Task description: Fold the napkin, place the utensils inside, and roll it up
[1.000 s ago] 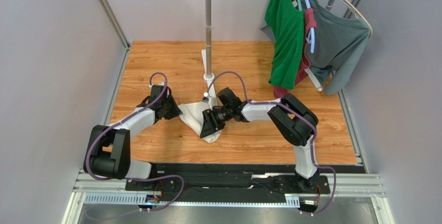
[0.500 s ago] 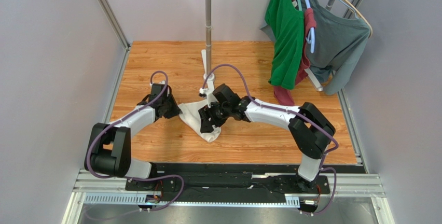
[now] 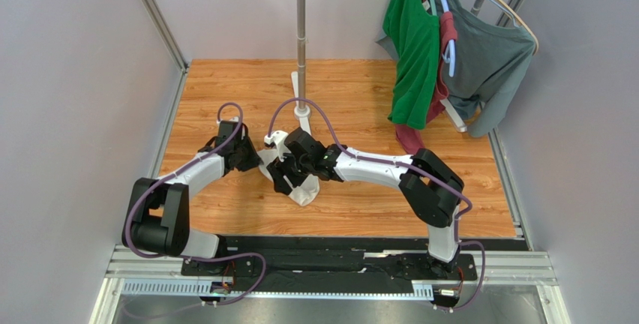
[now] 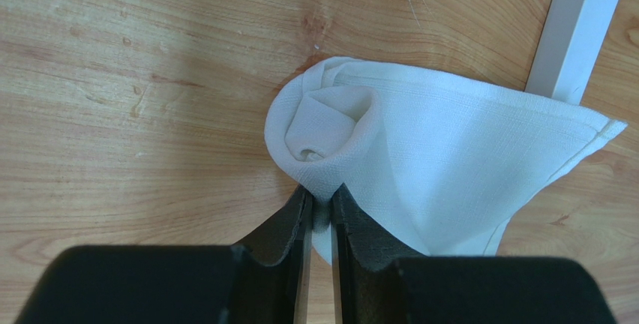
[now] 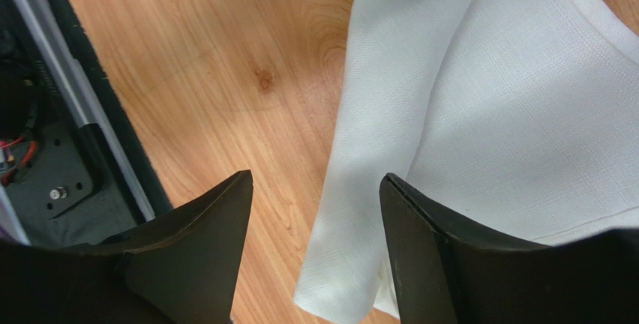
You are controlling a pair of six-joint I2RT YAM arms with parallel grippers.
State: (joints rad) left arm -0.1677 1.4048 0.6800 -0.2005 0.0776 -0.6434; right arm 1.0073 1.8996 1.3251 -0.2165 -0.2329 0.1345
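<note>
Left gripper: jaws pinch a fold of the napkin at the cloth's rolled 9 o'clock end. Right gripper: jaws spread, straddling the napkin's folded edge; contact cannot be confirmed. The napkin lies folded mid-table. White pole stand at 12 o'clock; green shirt at 2 o'clock.
</note>
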